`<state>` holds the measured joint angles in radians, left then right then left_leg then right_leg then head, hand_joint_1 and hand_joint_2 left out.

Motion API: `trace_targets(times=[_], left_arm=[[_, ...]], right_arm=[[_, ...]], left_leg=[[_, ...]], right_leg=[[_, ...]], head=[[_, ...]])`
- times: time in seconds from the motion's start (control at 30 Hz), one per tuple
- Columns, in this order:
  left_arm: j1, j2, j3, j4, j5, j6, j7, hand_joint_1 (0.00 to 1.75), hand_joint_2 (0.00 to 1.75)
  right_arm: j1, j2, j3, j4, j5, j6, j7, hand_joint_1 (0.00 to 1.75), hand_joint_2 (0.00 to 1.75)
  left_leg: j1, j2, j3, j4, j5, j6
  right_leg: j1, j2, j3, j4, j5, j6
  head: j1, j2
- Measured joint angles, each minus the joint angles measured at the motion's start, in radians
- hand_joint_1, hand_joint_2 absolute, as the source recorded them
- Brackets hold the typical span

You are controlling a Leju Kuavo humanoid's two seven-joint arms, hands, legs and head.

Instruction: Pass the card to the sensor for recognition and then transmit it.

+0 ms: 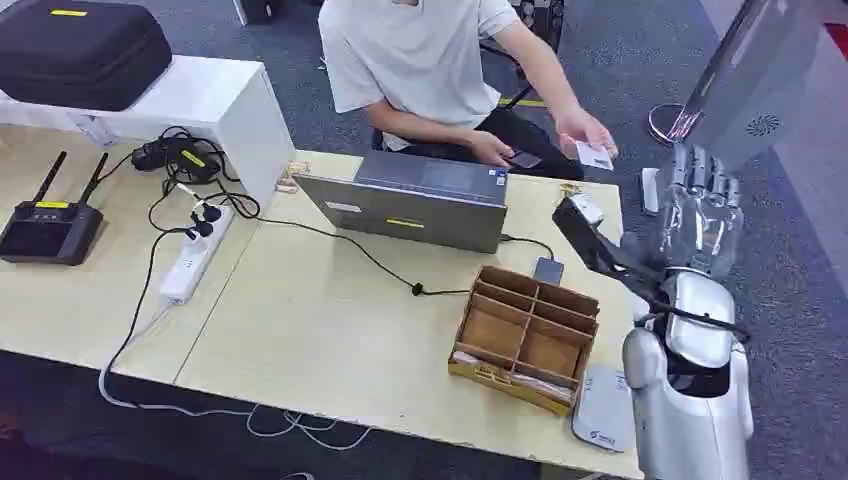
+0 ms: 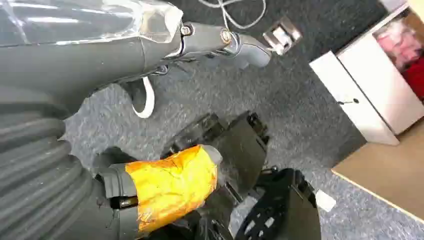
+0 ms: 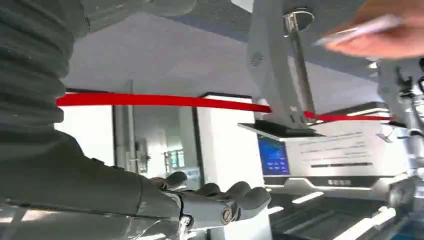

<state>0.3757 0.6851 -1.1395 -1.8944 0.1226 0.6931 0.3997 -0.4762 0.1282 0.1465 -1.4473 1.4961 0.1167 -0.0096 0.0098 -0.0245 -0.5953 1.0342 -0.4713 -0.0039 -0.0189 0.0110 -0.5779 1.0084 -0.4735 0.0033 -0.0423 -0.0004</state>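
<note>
A pale wooden table (image 1: 320, 330) is seen from above, smooth and matte, with a brown divided tray (image 1: 527, 335) of thin slats near its right edge. Beside the tray's near corner, a flat rounded grey sensor (image 1: 603, 408) lies on the table. A grey laptop (image 1: 415, 200) is stood open toward a seated person (image 1: 420, 60), and a white power strip (image 1: 190, 262) with black cables is laid at the left.

The card (image 1: 594, 155) is a small, thin white rectangle, glossy and marked with dark print. It is held up in the person's hand (image 1: 585, 133), over the table's far right corner.

The right hand (image 1: 703, 200), silvery-grey with a clear glossy cover, is raised upright beyond the table edge, just right of the card and apart from it. Its fingers are extended, slightly spread, and nothing is held. In the right wrist view the card is blurred (image 3: 360, 30), well apart from the fingers (image 3: 240, 197).

The left hand (image 2: 225, 42) is shown above grey speckled carpet (image 2: 300, 120); its fingers are extended and nothing is gripped. Yellow crinkled tape (image 2: 172, 185) is wrapped on its thumb.
</note>
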Motion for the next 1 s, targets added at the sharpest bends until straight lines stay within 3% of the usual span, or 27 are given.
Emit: trace_targets(times=[0.03,0.17,0.23,0.27,0.3,0.33,0.53,0.7,0.73,1.0], left_arm=[[-0.002,0.0,-0.002,0.002,0.033,0.0,-0.021,0.0,1.75],[-0.035,0.012,-0.047,0.02,0.278,0.0,-0.196,0.0,1.75],[-0.041,0.019,-0.069,0.029,0.329,0.0,-0.244,0.0,1.75],[-0.048,0.024,-0.08,0.033,0.365,0.0,-0.265,0.0,0.0],[-0.058,0.028,-0.092,0.035,0.399,0.0,-0.281,0.0,0.0],[-0.074,0.032,-0.111,0.039,0.444,0.0,-0.307,0.0,1.75],[-0.158,0.06,-0.241,0.055,0.655,0.0,-0.463,0.0,1.75],[-0.199,0.063,-0.302,0.068,0.726,0.0,-0.505,0.0,1.75],[-0.208,0.065,-0.314,0.069,0.742,0.0,-0.515,0.0,1.75],[-0.248,0.082,-0.387,0.08,0.863,-0.037,-0.597,0.0,1.75]], right_arm=[[0.0,0.0,0.01,0.001,0.0,-0.005,0.0,0.0,1.75],[-0.006,0.017,0.073,0.015,0.0,-0.026,0.005,0.0,1.75],[-0.007,0.027,0.093,0.021,0.0,-0.032,0.009,0.0,1.75],[-0.008,0.029,0.102,0.024,0.0,-0.033,0.007,0.0,1.75],[-0.009,0.031,0.106,0.026,0.0,-0.033,0.005,0.0,1.75],[-0.011,0.036,0.113,0.029,0.0,-0.031,0.004,0.0,1.75],[-0.015,0.048,0.133,0.057,0.0,-0.037,0.004,0.0,1.75],[-0.015,0.049,0.139,0.079,0.0,-0.039,0.003,0.0,1.75],[-0.015,0.049,0.14,0.081,0.0,-0.039,0.001,1.75,1.75],[-0.015,0.055,0.145,0.105,0.0,-0.059,-0.036,1.75,1.75]], left_leg=[[0.0,0.0,0.0,0.0,0.0,0.0],[0.001,0.0,0.0,0.0,0.0,0.0],[0.001,0.0,0.0,0.0,0.0,0.0],[0.001,0.0,0.0,0.0,0.0,0.0],[0.001,-0.001,-0.001,0.0,0.0,0.0],[0.001,-0.001,-0.001,0.0,0.0,-0.001],[0.001,-0.001,-0.001,0.0,0.0,-0.001],[0.0,-0.001,-0.001,0.0,0.0,0.0],[0.0,-0.001,-0.001,0.0,0.0,0.0],[0.001,0.0,-0.001,0.0,0.0,0.0]], right_leg=[[0.0,0.0,0.0,0.0,0.0,0.0],[0.0,0.0,-0.001,0.0,0.0,0.0],[0.0,0.0,-0.001,0.0,0.0,0.0],[0.0,0.0,-0.001,0.0,0.0,-0.001],[0.0,-0.001,-0.001,0.0,0.0,-0.001],[0.0,-0.001,-0.001,0.0,0.0,-0.001],[0.0,-0.001,-0.001,0.0,0.0,-0.001],[0.0,-0.001,-0.001,0.0,0.0,0.0],[0.0,-0.001,-0.001,0.0,0.0,0.0],[0.0,-0.001,-0.002,0.0,0.0,0.0]], head=[[0.0,0.0],[0.0,0.0],[0.0,0.0],[-0.001,0.0],[0.0,0.0],[0.0,0.0],[0.0,0.0],[0.0,0.0],[0.0,0.0],[0.0,0.0]])
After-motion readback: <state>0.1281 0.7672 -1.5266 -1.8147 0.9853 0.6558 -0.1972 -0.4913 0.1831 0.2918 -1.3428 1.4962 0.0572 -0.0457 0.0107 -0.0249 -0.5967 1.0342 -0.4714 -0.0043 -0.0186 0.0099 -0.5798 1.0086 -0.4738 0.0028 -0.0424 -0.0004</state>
